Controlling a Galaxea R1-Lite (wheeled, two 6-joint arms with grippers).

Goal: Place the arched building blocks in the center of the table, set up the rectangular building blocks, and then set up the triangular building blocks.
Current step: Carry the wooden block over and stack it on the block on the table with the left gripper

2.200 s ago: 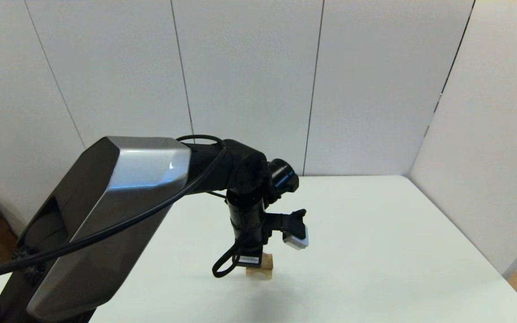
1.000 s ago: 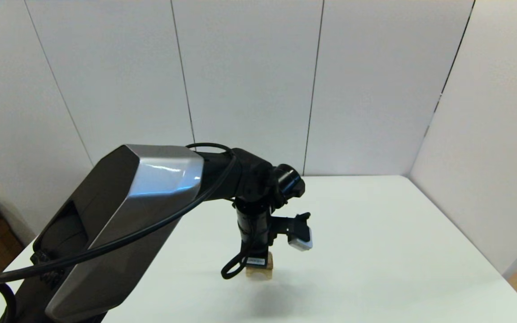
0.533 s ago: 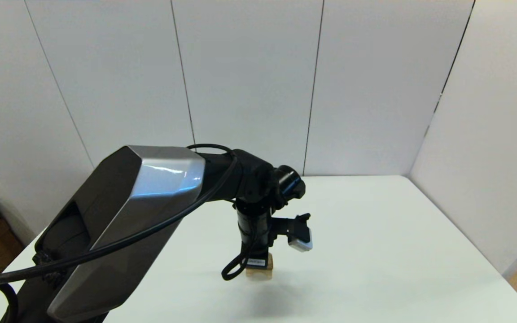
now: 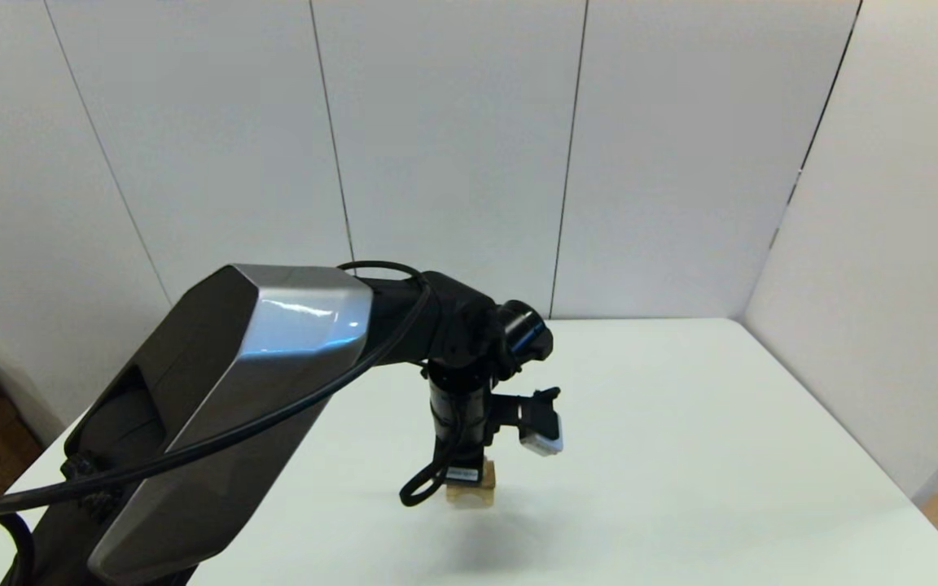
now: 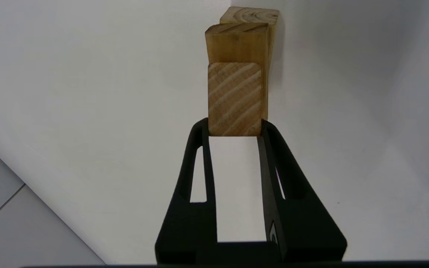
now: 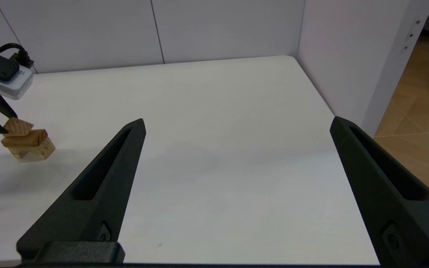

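Triangular building blocks (image 5: 235,98) are held between the fingertips of the left gripper (image 5: 235,128), right on top of the stack near the middle of the table (image 4: 681,456). Jaws are closed onto the wedge's two sides, only narrowly apart, with the tips pinching its near end. Under it the rectangular building blocks (image 5: 237,42) are seen, and under that the arched building blocks (image 5: 251,15), all three piled in one column. In the right wrist view the same pile is shown side on: arched block (image 6: 32,150) on the table, slab (image 6: 24,138) across it, wedge (image 6: 18,126) on top and looking slightly tilted; whether it is fully seated on the slab cannot be told.

Compared with two seconds back, the left arm is shifted a little to the right and lowered over the pile, and over the last half second almost nothing is changed, so the arm is judged settled at the placing pose. Only the corner of the pile (image 4: 473,492) is visible under the wrist in the head view.

Meaning for the task: first two steps are judged done, the last is judged nearly done, with release and a straight lift-off left. The main risk is judged to be the wedge being dragged or the narrow pile being tipped on opening.

Right gripper (image 6: 237,126) is parked off to the right side, jaws spread wide, nothing held
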